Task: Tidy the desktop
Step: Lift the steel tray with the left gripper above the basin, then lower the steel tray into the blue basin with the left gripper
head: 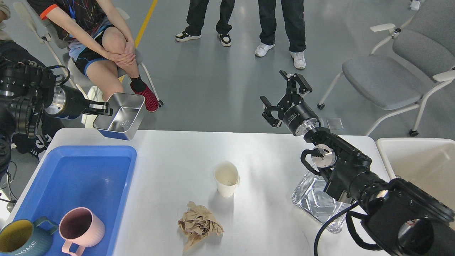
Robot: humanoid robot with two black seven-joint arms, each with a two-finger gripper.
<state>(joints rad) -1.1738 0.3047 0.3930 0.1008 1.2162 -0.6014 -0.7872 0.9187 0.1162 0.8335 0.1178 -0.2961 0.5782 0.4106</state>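
The white desktop (270,156) fills the lower view. My left gripper (103,108) is shut on the left rim of a shiny steel box (122,117) with a blue underside, held in the air over the desktop's far left edge, just beyond the blue tray (76,177). On the desktop stand a white paper cup (226,179) and, in front of it, a crumpled brown paper (199,225). A foil tray (316,202) lies at the right, partly under my right arm. My right gripper (284,92) is open, raised beyond the far edge.
In the blue tray's near end sit a pink mug (81,227) and a teal mug (19,241). An off-white bin (419,160) stands off the right end. People and grey chairs (384,74) are beyond the desk.
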